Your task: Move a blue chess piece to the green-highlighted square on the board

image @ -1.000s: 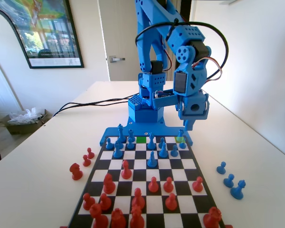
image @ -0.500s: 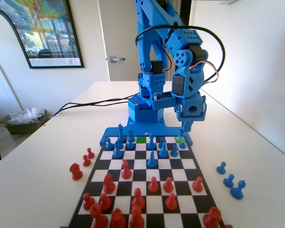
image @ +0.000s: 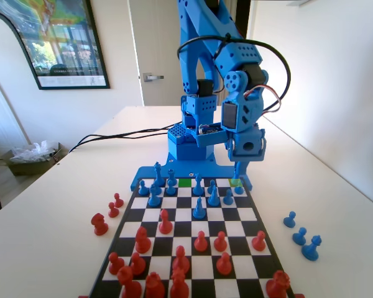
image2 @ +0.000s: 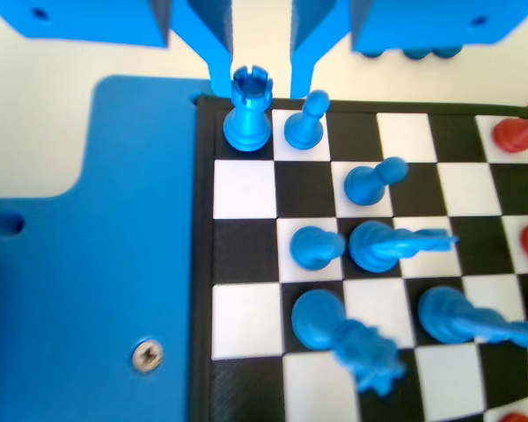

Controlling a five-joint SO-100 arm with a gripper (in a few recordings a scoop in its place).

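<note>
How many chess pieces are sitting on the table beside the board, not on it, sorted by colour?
Red pieces: 3
Blue pieces: 3
Total: 6

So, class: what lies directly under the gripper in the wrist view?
A blue chess piece, crenellated on top, stands by the nearly shut gripper jaws at the board corner. Its own square is partly covered.
</note>
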